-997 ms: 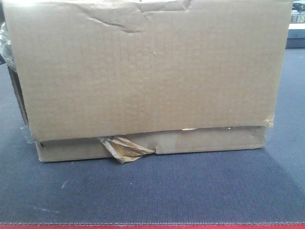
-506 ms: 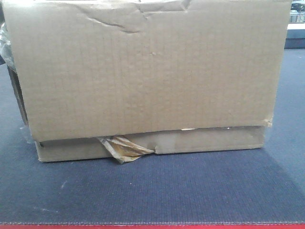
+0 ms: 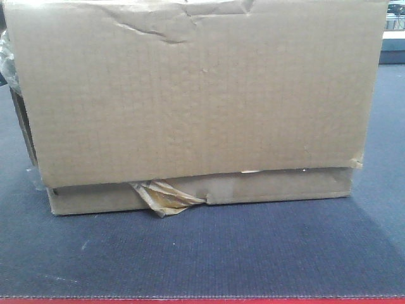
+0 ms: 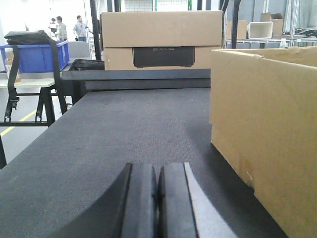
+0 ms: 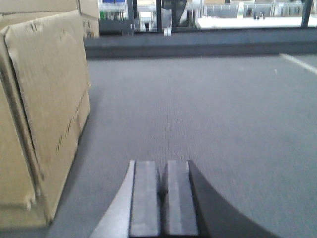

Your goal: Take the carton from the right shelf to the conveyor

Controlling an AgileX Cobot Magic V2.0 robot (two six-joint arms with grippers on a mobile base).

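Carton (image 3: 196, 101) sits on the conveyor (image 3: 202, 253), between both closed, empty grippers: at frame right of left gripper (image 4: 158, 198), frame left of right gripper (image 5: 163, 198)

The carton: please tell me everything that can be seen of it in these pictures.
The carton is a large box of brown corrugated cardboard, standing flat on the dark ribbed conveyor. Its front face has creases near the top edge. A narrow flap strip runs along the bottom, and a wrinkled yellowish tape wad hangs there. Clear film shows at its left side. The left hand and the right hand, both closed, are on either side of it and do not touch it.
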